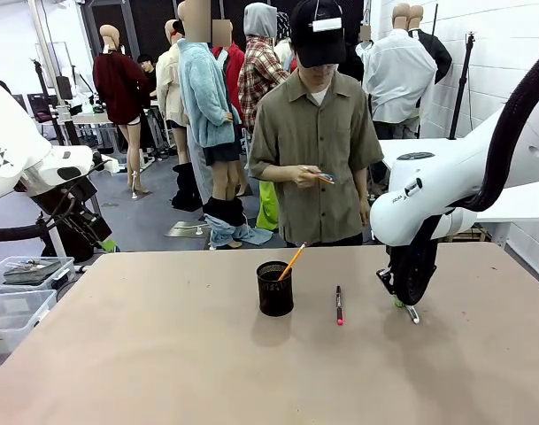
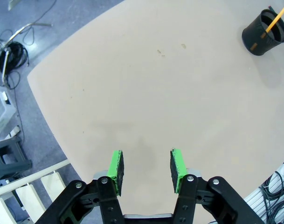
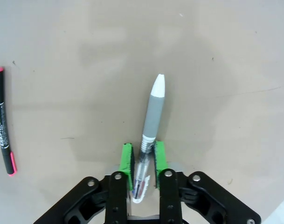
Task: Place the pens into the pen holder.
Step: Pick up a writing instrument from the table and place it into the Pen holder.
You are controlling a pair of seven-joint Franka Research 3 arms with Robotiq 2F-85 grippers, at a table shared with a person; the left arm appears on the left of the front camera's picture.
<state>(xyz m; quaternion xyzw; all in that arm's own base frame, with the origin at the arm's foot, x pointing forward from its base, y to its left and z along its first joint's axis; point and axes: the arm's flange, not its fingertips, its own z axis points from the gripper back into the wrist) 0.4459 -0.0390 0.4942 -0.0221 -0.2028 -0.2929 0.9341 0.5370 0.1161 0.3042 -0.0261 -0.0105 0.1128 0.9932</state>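
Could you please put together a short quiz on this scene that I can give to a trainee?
1. True or false: the right pincer is shut on a grey pen.
2. What stands in the pen holder? A) an orange pencil B) a ruler C) nothing
3. Fill in: the left pincer hangs over the table with its jaws ____.
Key: 1 false; 2 A; 3 open.
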